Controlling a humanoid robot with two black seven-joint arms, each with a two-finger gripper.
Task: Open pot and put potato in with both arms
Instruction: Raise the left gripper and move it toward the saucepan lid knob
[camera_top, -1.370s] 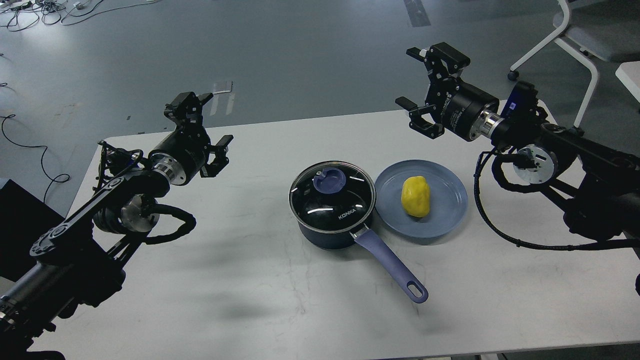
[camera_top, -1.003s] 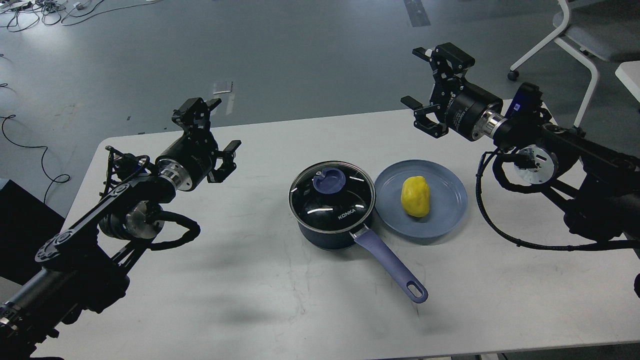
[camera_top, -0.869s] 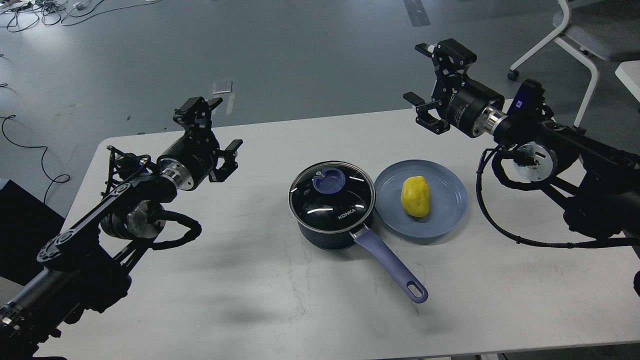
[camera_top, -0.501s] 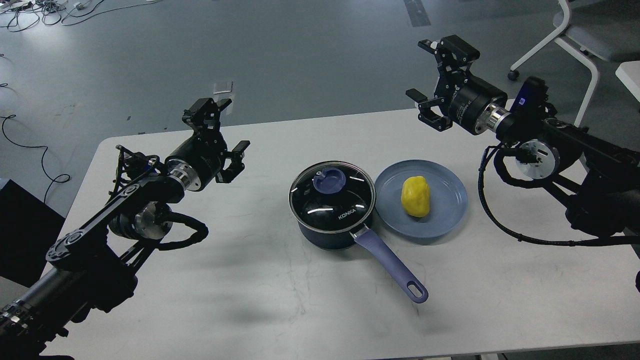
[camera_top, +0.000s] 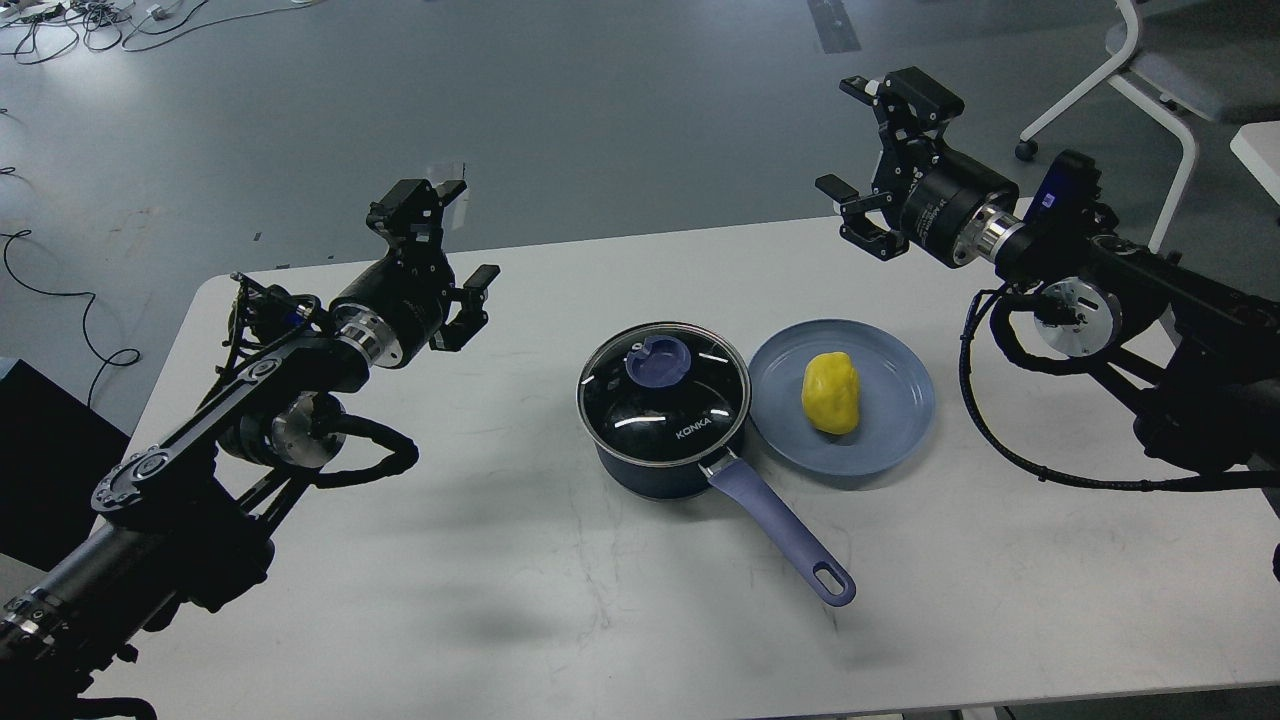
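A dark pot (camera_top: 655, 455) with a purple handle (camera_top: 785, 535) stands mid-table. Its glass lid (camera_top: 663, 392) with a purple knob (camera_top: 657, 360) is on it. A yellow potato (camera_top: 831, 392) lies on a blue plate (camera_top: 900, 400) just right of the pot. My left gripper (camera_top: 447, 235) is open and empty, raised above the table well left of the pot. My right gripper (camera_top: 858, 135) is open and empty, raised above the table's far edge, beyond the plate.
The white table (camera_top: 560, 600) has its far edge behind both grippers. A white chair (camera_top: 1165, 75) stands on the floor at the back right. Cables (camera_top: 60, 290) lie on the floor at the left.
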